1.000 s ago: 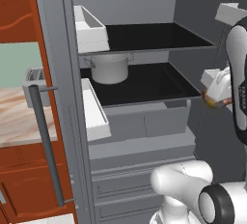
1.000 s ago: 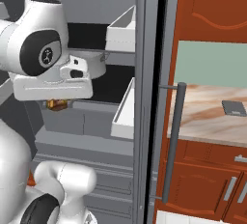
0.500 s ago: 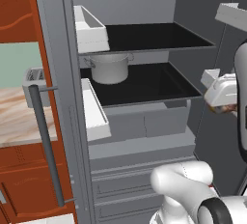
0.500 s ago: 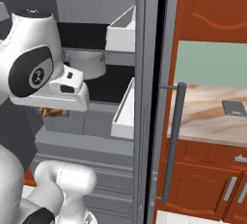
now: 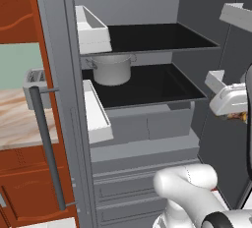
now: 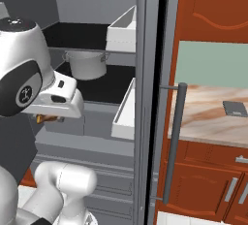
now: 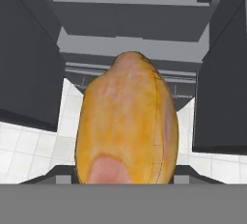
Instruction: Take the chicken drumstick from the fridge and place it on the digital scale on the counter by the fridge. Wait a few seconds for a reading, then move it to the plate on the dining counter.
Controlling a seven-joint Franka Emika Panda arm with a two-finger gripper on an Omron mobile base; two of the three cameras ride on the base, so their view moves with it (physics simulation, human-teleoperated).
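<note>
**Claw clamped on drumstick, outside the fridge**

Two-finger gripper pinches the golden-orange oval chicken drumstick — held in the air in front of the tall grey fridge, level with its grey drawers. Steel pot sits on a black shelf. Small flat grey digital scale lies on the marbled counter — well apart.
</note>
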